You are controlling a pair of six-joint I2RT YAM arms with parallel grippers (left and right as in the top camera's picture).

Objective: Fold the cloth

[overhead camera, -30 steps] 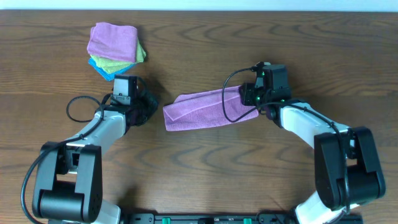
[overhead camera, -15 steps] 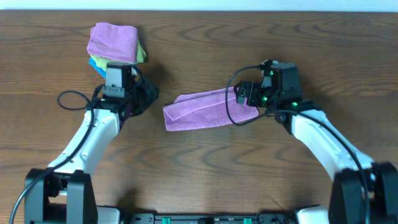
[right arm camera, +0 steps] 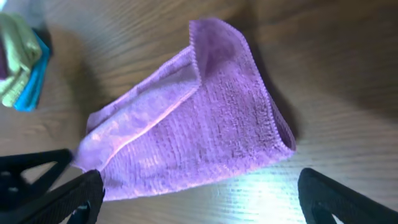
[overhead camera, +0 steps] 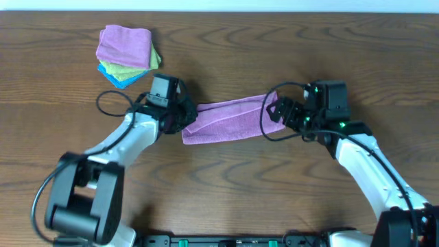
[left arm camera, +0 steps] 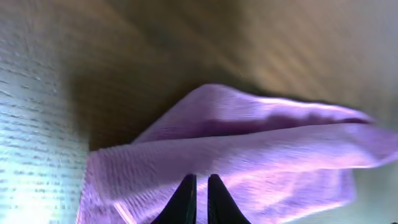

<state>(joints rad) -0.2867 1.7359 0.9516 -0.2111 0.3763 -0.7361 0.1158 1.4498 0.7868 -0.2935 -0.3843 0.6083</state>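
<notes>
- A brown wooden worktop (overhead camera: 226,199) fills the view, with a pale strip along its far edge.
- The purple cloth (overhead camera: 230,120) lies mid-worktop as a long band, already doubled once. It runs left to right, and its right end is a little farther away than its left.
- A stack (overhead camera: 128,46) of folded cloths sits far left, well apart from it.
- The left pincer (left arm camera: 199,190) is over the cloth's left end with its 2 fingers almost together. I cannot tell whether any fabric is caught between them.
- The right pincer (right arm camera: 200,180) is spread wide, empty, over the cloth's right end.
- The cloth looks like light, limp terry that will sag and drag on the wood rather than slide.
- It is probably best held at the corners of 1 short end, pinching both layers so the hems stay matched as that end is carried across.
- A grip in the middle of an edge would likely bunch it.
</notes>
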